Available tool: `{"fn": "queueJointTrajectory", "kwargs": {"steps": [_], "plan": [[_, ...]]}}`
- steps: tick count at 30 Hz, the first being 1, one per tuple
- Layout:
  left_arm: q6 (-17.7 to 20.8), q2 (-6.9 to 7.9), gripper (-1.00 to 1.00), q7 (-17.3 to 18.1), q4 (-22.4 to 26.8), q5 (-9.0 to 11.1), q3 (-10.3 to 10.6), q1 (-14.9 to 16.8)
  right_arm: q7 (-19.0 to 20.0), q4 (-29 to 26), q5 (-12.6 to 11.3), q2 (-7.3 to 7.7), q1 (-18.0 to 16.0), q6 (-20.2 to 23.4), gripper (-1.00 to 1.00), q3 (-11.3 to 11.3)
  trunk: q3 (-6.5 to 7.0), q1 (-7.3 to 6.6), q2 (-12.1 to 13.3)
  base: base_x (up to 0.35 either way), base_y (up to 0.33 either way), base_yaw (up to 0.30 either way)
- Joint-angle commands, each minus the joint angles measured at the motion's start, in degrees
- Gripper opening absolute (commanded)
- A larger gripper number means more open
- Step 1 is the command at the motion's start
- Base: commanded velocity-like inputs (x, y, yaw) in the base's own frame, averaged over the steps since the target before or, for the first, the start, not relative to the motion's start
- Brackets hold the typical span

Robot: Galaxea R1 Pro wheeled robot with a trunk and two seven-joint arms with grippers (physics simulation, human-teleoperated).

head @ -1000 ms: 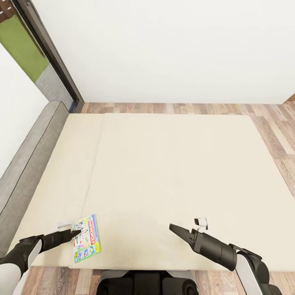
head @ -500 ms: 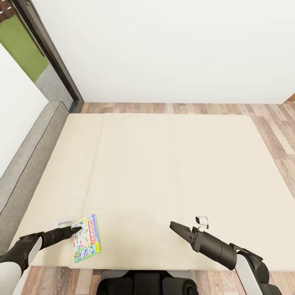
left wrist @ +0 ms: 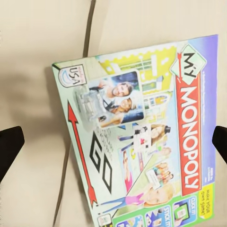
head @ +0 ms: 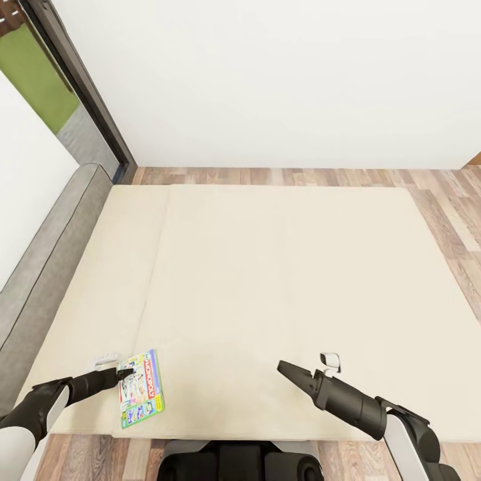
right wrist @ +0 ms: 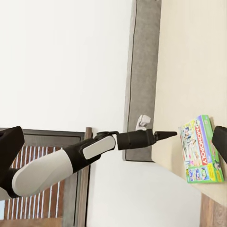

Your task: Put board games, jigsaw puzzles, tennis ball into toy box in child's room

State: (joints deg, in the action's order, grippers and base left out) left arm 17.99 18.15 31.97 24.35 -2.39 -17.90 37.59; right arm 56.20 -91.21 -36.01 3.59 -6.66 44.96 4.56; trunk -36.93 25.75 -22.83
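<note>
Bed (head: pixel 267 280), Monopoly (head: pixel 141 389) corner arm-hidden

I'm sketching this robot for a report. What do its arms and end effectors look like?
Both arms have white segments changing to matte black forearms. The left end effector and right end effector taper to slim black pointed fingers. A small white block sits near each wrist.

A flat Monopoly board game (head: pixel 141 389), a thin rectangular box with a green edge, a red title band and photos of people on its lid, lies face up and slightly askew near the front left corner of the cream-beige bed (head: pixel 280 267), beside its seam.
</note>
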Motion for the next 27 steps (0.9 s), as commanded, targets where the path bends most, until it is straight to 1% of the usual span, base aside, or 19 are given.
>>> {"fn": "queueJointTrajectory", "kwargs": {"steps": [1, 13, 20, 27], "plan": [[0.41, -0.05, 1.00, 0.37, 0.07, -0.25, -0.48, 0.03, 0.06, -0.01, -0.19, 0.01, -0.02, 0.33, 1.00, 0.08, -0.07, 0.03, -0.09, 0.000, 0.000, 0.000], [-0.12, -0.08, 1.00, 0.34, 0.08, -0.25, -0.52, 0.03, 0.80, -0.17, -0.80, 0.83, -0.02, 1.17, 1.00, 0.49, -0.59, 0.03, -0.09, 0.000, 0.000, 0.000], [-0.20, -0.13, 1.00, 0.37, 0.08, -0.25, -0.56, 0.03, 2.86, -0.19, -0.97, 0.89, 0.05, 1.17, 1.00, 0.48, -1.21, 0.03, -0.09, 0.000, 0.000, 0.000], [-0.46, -0.13, 1.00, 0.38, 0.08, -0.25, -0.60, 0.03, 3.25, -0.20, -0.99, 0.89, 0.06, 0.99, 1.00, 0.46, -1.86, 0.03, -0.09, 0.000, 0.000, 0.000]]}}
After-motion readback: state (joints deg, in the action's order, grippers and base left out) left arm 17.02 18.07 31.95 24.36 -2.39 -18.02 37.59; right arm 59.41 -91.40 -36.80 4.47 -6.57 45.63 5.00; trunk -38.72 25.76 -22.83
